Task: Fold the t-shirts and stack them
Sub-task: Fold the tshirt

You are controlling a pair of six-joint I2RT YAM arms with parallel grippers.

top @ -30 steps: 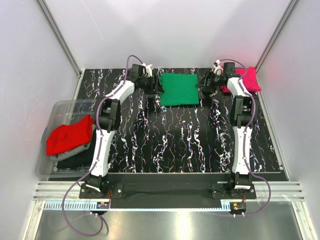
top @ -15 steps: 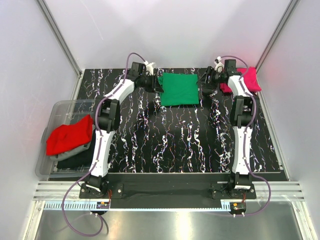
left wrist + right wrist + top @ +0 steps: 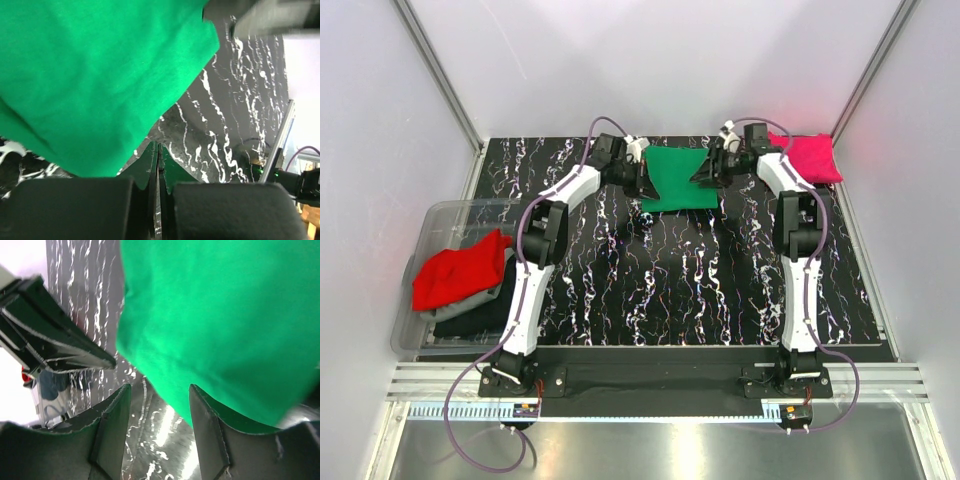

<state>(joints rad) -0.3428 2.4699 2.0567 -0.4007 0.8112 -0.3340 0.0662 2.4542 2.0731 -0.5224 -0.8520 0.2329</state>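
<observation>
Green t-shirt [image 3: 678, 182] lying at the table's [image 3: 650, 290] 12 o'clock. Left gripper [image 3: 157, 152] pressing together at its 9 o'clock edge, whether cloth is caught unclear. Right gripper [image 3: 159, 390] standing spread at 3 o'clock. Both should be pinching every layer and lifting level.

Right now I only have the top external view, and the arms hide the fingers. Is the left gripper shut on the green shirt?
Observer: In the left wrist view the left gripper is shut, with its tips pressed together right at the edge of the green t-shirt. I cannot tell whether any cloth is caught between them.
Operator: And the right side?
Observer: In the right wrist view the right gripper is open. The shirt's edge reaches into the gap between its fingers, but it is not pinched.
</observation>
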